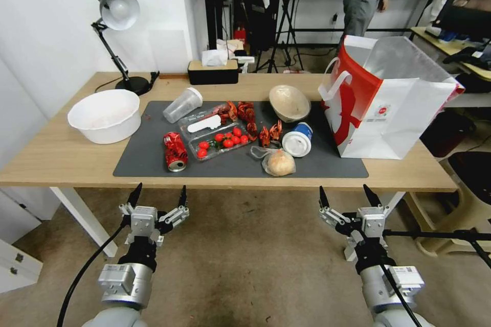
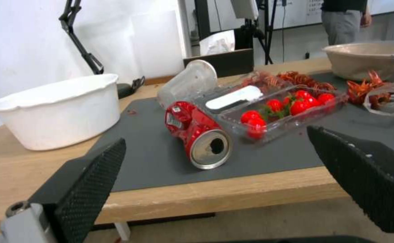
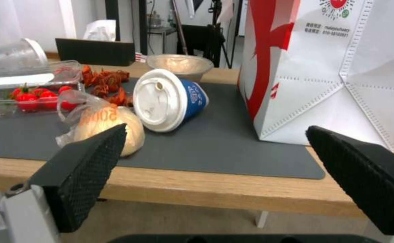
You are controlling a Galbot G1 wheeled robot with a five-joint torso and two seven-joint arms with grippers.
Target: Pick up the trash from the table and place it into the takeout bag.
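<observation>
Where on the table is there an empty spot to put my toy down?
Bare light-wood table lies in front of the white plastic tub, and a bare strip of dark grey mat runs between the clear-bagged bun and the white-and-red paper takeout bag. The mat's middle is crowded: crushed red can, clear tomato tray, blue-and-white lidded cup.

A white tub (image 1: pixel 105 115) sits at the left of the frame, with a black desk lamp (image 1: pixel 116 15) above it in the upper left. At top centre stands a black tissue box (image 1: pixel 213 71). In the middle lies a clear tray of cherry tomatoes (image 1: pixel 222 140), red crayfish shells (image 1: pixel 244 111) just beside it.
</observation>
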